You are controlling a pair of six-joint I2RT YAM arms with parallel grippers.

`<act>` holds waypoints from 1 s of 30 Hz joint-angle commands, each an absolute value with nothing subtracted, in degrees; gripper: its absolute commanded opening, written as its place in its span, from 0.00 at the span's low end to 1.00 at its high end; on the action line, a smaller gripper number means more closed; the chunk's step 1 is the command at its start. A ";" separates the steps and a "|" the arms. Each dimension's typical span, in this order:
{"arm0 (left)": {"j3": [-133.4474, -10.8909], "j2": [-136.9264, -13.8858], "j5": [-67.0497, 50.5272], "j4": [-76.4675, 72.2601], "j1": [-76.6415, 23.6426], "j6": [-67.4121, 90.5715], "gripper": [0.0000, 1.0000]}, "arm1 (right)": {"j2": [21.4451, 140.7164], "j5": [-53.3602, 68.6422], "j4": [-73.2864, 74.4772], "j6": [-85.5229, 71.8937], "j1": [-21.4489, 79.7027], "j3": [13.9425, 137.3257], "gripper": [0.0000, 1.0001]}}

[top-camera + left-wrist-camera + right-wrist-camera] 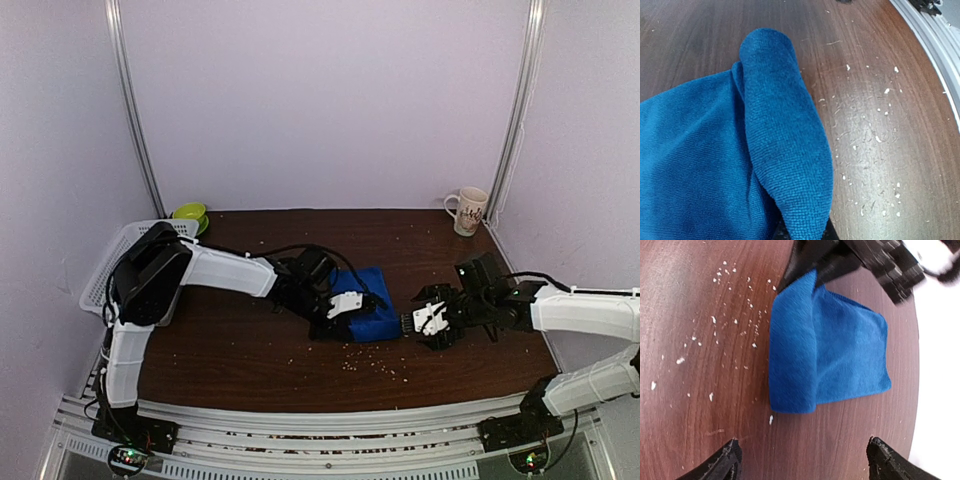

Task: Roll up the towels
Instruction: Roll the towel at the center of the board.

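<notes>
The right gripper (pixel 802 442) holds its fingers (pixel 725 462) wide, clear of the blue towel (pixel 840 350) at its 9 o'clock, mid-table (pixel 250 350). The left gripper (pixel 348 305) pinches the towel's 8 o'clock corner, where the near edge is rolled over once; the rest lies flat.

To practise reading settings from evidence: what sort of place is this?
Probably a robot test cell: plain walls around a wooden table, two arms bolted at its edge, props like a mug and blue towel.
</notes>
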State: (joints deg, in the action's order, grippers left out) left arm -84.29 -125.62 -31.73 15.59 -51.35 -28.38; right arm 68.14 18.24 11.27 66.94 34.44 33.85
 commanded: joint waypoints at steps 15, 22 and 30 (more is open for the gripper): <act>-92.22 -135.71 -43.34 32.04 -47.50 -26.43 0.00 | 86.05 -7.08 -26.90 63.45 51.32 27.92 0.74; -94.98 -137.90 -44.46 36.03 -47.04 -27.86 0.00 | 92.93 -12.43 -27.64 63.23 52.02 31.09 0.54; -95.38 -137.58 -44.87 36.74 -46.51 -28.42 0.00 | 95.26 -12.74 -23.93 62.59 52.67 33.44 0.17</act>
